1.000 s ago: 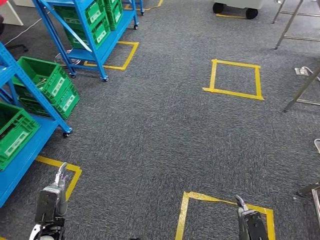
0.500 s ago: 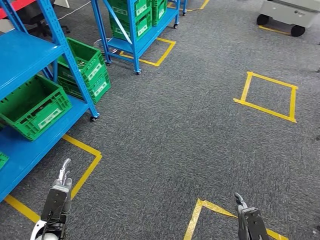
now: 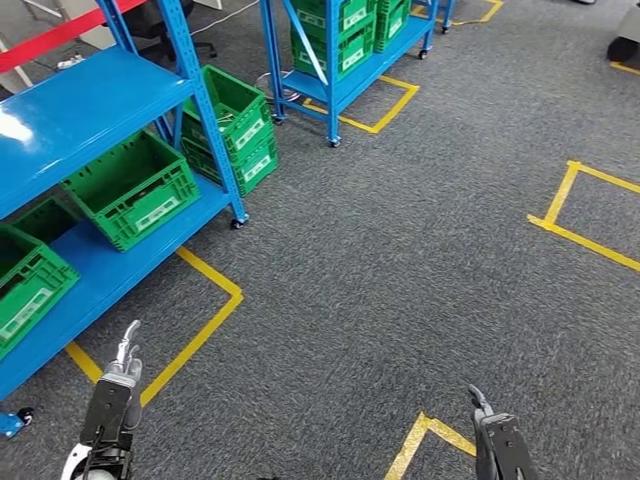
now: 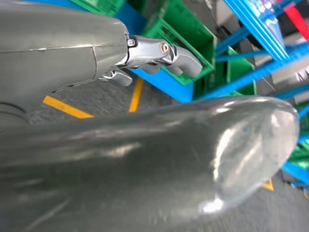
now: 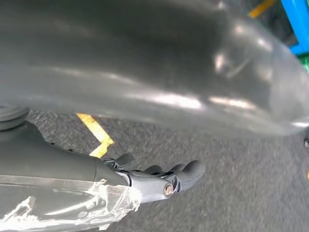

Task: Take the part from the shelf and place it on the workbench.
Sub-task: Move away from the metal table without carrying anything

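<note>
Both hands hang empty over grey carpet beside the blue metal shelving.

Head view: the left hand (image 3: 121, 385) sits low at near left, fingers extended and holding nothing; the right hand (image 3: 494, 435) sits low at near right, also empty. The blue metal shelf rack (image 3: 90, 100) stands at left, carrying open green plastic crates (image 3: 132, 190) (what lies inside them cannot be made out, so the part cannot be picked out). A second blue rack with green crates (image 3: 340, 40) stands farther off. Yellow tape lines (image 3: 200, 325) mark squares on the grey carpet floor (image 3: 392, 260).
Left wrist view: the left hand's fingers (image 4: 164, 50) stretch out, gripping nothing, with a green crate (image 4: 182, 29) beyond.
Right wrist view: the right hand's fingers (image 5: 171, 176) are extended and empty above carpet and yellow tape (image 5: 96, 135).
</note>
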`<state>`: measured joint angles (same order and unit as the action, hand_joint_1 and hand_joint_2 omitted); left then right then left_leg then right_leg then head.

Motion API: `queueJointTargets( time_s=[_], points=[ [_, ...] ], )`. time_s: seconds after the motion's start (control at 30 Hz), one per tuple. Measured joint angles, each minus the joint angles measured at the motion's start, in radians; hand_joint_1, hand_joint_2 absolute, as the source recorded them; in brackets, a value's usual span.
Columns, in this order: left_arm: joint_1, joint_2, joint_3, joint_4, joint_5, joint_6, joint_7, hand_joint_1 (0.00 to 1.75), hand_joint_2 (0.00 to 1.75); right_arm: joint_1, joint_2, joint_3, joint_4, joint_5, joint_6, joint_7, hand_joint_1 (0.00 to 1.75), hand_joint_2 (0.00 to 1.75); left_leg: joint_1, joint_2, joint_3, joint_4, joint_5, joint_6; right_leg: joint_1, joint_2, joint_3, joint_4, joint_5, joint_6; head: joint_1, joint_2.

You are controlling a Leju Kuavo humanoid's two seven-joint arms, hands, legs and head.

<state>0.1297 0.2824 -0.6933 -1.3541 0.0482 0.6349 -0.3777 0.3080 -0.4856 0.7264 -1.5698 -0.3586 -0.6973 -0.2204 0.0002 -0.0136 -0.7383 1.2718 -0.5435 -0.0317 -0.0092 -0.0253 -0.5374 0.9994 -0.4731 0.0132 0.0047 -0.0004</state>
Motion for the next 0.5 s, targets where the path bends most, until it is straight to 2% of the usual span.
queueJointTargets(
  time_s=[0.03,0.07,0.1,0.13,0.17,0.2,0.23,0.27,0.3,0.37,0.43,0.47,0.5],
  points=[
    [0.001,0.000,0.001,0.001,0.002,-0.001,-0.001,0.00,0.00,0.000,0.000,0.000,0.000,0.000,0.000,0.000,0.00,0.00,0.001,0.002,0.000,0.000,0.013,-0.001,0.000,-0.013,0.002,0.000,-0.002,0.001,0.000,0.000],
    [0.001,-0.001,0.003,0.002,0.005,-0.002,-0.002,0.00,0.00,-0.001,0.000,0.000,0.000,0.000,0.000,0.000,0.00,0.00,0.001,0.008,0.021,-0.041,0.043,-0.002,-0.001,-0.026,0.005,0.000,-0.005,0.003,0.000,0.000],
    [0.001,-0.001,0.005,0.002,0.006,-0.003,-0.003,0.00,0.00,-0.001,0.000,0.000,0.000,0.001,0.000,0.000,0.00,0.00,0.001,0.025,0.058,-0.109,0.081,-0.001,-0.001,-0.038,0.010,0.000,-0.009,0.006,0.000,0.000],
    [0.000,-0.001,0.006,0.002,0.006,-0.004,-0.003,0.00,0.00,-0.001,0.000,0.000,0.000,0.001,0.000,0.000,0.00,0.00,-0.004,0.053,0.096,-0.181,0.105,0.001,0.001,-0.049,0.015,0.000,-0.014,0.010,-0.001,0.000],
    [-0.001,-0.002,0.007,0.002,0.006,-0.004,-0.004,0.00,0.00,-0.002,0.000,0.000,0.000,0.001,0.000,0.000,0.00,0.00,-0.007,0.075,0.127,-0.238,0.121,0.008,0.004,-0.059,0.020,0.000,-0.019,0.016,-0.001,0.000],
    [-0.001,-0.002,0.008,0.002,0.006,-0.005,-0.005,0.00,0.00,-0.002,0.000,-0.001,0.000,0.002,0.000,0.000,0.00,0.00,-0.011,0.090,0.143,-0.271,0.124,0.014,0.007,-0.070,0.025,-0.001,-0.024,0.021,-0.001,0.000],
    [-0.001,-0.002,0.009,0.002,0.006,-0.005,-0.006,0.00,0.00,-0.001,0.000,-0.001,0.000,0.002,0.000,0.000,0.00,0.00,-0.013,0.089,0.146,-0.282,0.118,0.022,0.009,-0.079,0.029,0.000,-0.026,0.027,-0.002,0.000],
    [0.000,-0.003,0.009,0.002,0.006,-0.006,-0.006,0.00,0.00,-0.002,0.000,-0.001,0.000,0.002,0.000,0.001,0.00,0.00,-0.011,0.073,0.147,-0.284,0.117,0.031,0.009,-0.086,0.035,0.002,-0.027,0.033,-0.001,0.000],
    [0.002,-0.003,0.009,0.002,0.006,-0.006,-0.006,0.00,0.00,-0.003,0.000,-0.001,0.000,0.002,0.000,0.001,0.00,0.00,-0.009,0.060,0.150,-0.286,0.116,0.037,0.007,-0.081,0.039,0.005,-0.030,0.039,0.000,0.000],
    [0.003,-0.004,0.010,0.002,0.006,-0.007,-0.007,0.00,0.00,-0.005,0.000,-0.002,0.000,0.002,0.000,0.001,0.00,0.00,-0.004,0.036,0.160,-0.287,0.114,0.049,0.000,-0.037,0.023,0.050,-0.056,0.048,0.003,0.000],
    [0.001,-0.005,0.010,0.002,0.006,-0.007,-0.008,0.00,0.00,-0.005,0.000,-0.002,0.000,0.002,0.000,0.001,0.00,0.00,-0.001,0.013,0.166,-0.287,0.110,0.057,-0.003,0.010,-0.045,0.171,-0.113,0.054,0.007,0.000],
    [0.001,-0.006,0.010,0.002,0.006,-0.007,-0.008,0.00,0.00,-0.003,0.000,-0.002,0.000,0.002,0.000,0.001,0.00,0.00,-0.001,-0.001,0.168,-0.287,0.107,0.059,-0.003,0.018,-0.089,0.240,-0.138,0.055,0.008,0.000],
    [0.002,-0.006,0.010,0.002,0.006,-0.007,-0.008,0.00,0.00,-0.002,0.000,-0.002,0.000,0.002,0.000,0.001,0.00,0.00,-0.001,-0.016,0.171,-0.287,0.105,0.060,-0.002,0.021,-0.124,0.288,-0.149,0.055,0.009,0.000]
  ],
)
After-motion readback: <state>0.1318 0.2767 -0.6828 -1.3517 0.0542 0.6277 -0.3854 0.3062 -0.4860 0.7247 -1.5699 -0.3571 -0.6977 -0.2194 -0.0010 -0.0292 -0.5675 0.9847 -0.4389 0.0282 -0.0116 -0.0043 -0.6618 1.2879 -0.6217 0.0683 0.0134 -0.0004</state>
